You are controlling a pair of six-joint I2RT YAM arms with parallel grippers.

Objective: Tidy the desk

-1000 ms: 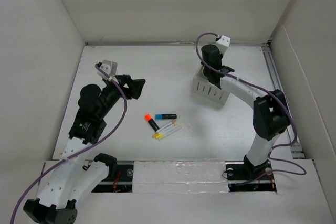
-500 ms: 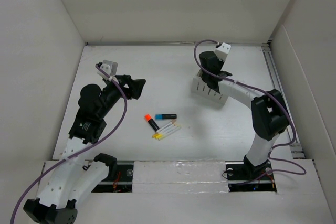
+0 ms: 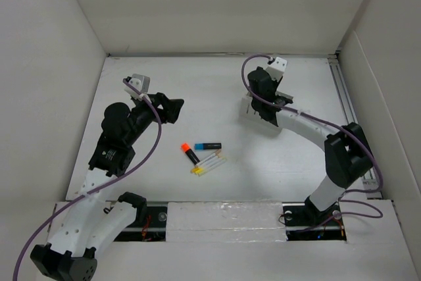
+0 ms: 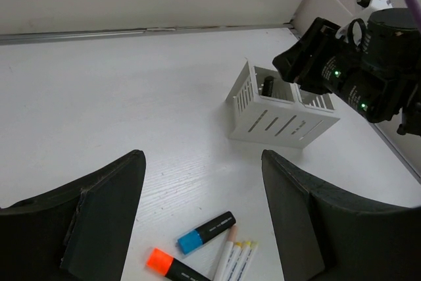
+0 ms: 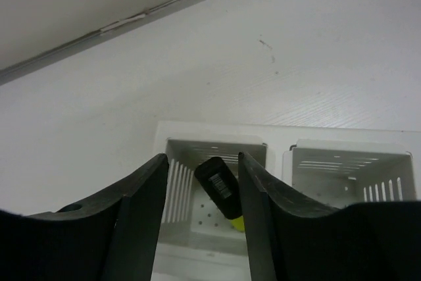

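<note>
Bench [image 3: 197, 83] fills the floor of the walled cell, flat and white, and it carries everything I am sorting.

At about 2 o'clock from its centre sits one white slotted organizer [image 4: 276, 120] with two compartments. My right end effector [image 5: 202, 169] hovers right over it. The fingers stand apart on either side of one black yellow-tipped marker [image 5: 220, 187], with a clear gap on one side. The marker leans inside the left-hand compartment as both wrist cameras see it. I judge the step in hand to be the release of this marker, which looks as good as done.

Just off centre toward 7 o'clock lies the loose pile:
- one orange-capped marker [image 3: 189, 152]
- one blue-capped marker [image 3: 208, 145]
- what I count as three thin pale pens [image 3: 209, 162], lying touching side by side

That makes five items left to clear.

My left end effector [image 4: 202, 157] hangs at 10 o'clock, spread wide and empty, looking across at the pile.

The next move probably calls for lifting my right arm straight up without snagging the marker. One arm should then drop on a single item from the pile, ideally a marker lying apart from the bunched pens.
</note>
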